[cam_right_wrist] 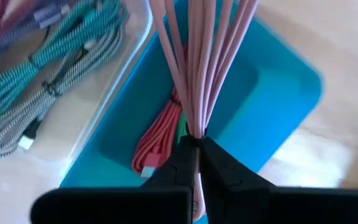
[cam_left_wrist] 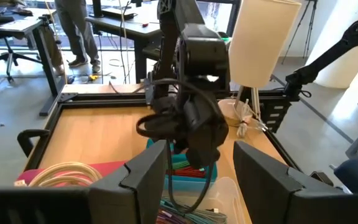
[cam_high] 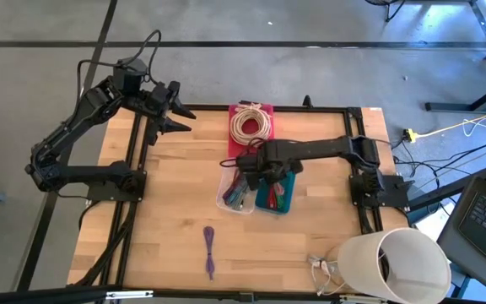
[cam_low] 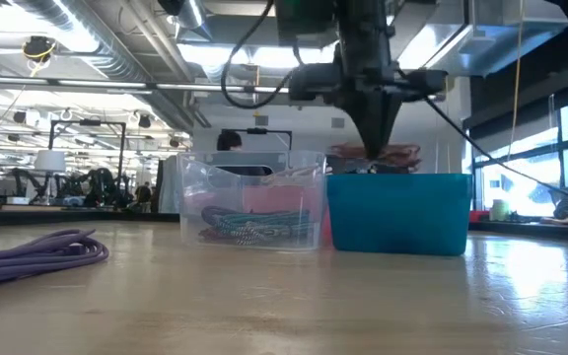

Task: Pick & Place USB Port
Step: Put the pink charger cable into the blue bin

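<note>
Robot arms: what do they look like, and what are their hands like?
Both arms are dark, nearly black, built from chunky jointed pieces. The left arm has a thin black cable looping over its top. The right arm is a long straight bar with a black cable curling beside its wrist. The left hand has two tapering, dark fingers. The right hand has two dark fingers narrowing to points.

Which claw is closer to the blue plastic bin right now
Right. The right claw hangs directly over the blue plastic bin, shut on a pink cable bundle; the left claw waits by the table's far-left corner.
</note>
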You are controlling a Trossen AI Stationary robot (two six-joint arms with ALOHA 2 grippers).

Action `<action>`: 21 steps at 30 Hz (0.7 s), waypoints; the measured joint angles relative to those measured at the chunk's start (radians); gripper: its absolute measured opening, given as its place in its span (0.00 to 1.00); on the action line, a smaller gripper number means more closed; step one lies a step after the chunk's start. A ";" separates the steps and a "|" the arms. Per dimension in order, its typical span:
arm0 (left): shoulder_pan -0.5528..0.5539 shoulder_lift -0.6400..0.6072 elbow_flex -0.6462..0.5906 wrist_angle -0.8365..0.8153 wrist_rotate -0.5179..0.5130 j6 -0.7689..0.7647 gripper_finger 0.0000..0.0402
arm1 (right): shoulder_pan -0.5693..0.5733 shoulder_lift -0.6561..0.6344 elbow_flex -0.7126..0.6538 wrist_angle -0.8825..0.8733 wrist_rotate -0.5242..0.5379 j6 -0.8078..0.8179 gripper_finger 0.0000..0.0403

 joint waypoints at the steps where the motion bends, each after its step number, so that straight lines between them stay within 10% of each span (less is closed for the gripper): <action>1: 0.000 0.000 0.000 0.000 0.000 0.000 0.45 | -0.001 0.000 -0.018 0.020 -0.019 0.001 0.01; 21: 0.000 -0.001 0.000 -0.014 0.011 0.000 0.45 | 0.007 0.000 -0.326 0.358 -0.127 0.075 0.02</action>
